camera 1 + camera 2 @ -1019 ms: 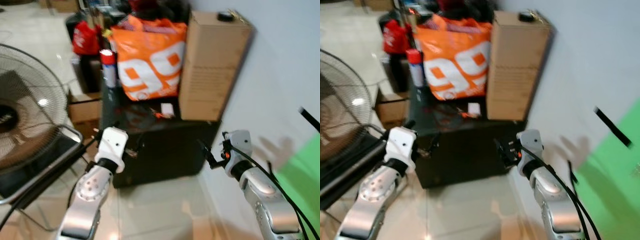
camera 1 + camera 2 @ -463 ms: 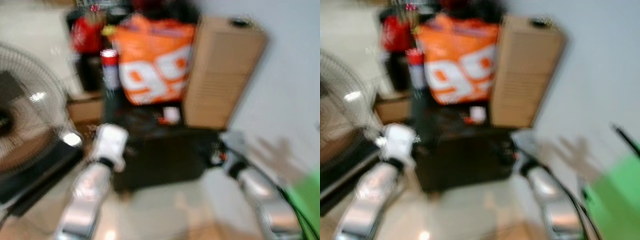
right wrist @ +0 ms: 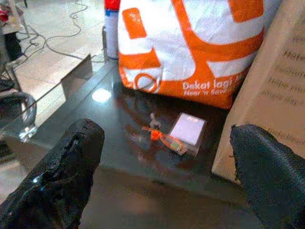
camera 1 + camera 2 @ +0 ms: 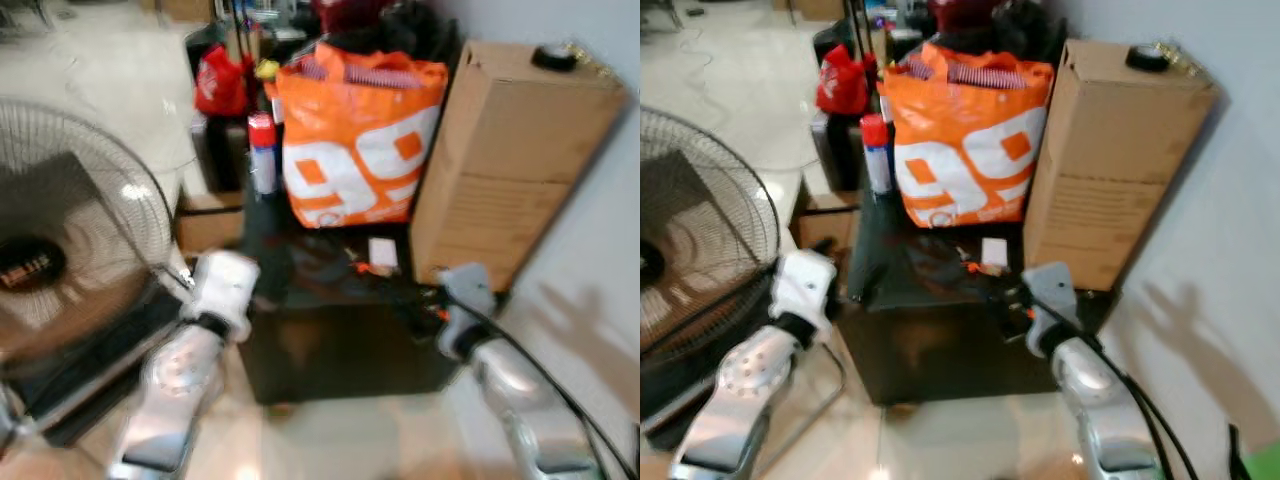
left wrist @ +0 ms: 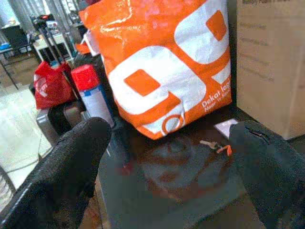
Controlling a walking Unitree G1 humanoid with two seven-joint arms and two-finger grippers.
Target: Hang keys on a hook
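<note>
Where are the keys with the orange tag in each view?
Left eye: keys on the black table, beside the white card.
Right eye, same spot.
Left wrist, centre right.
Right wrist, centre.
Shared landmark: orange bag behind them.

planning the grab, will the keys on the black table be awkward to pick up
Probably fiddly: the keys lie flat on the glossy table, so fingers may skid them instead of getting under. The orange tag looks loose and would likely dangle once lifted. They look small and light, beside a white card that could get nudged.
</note>
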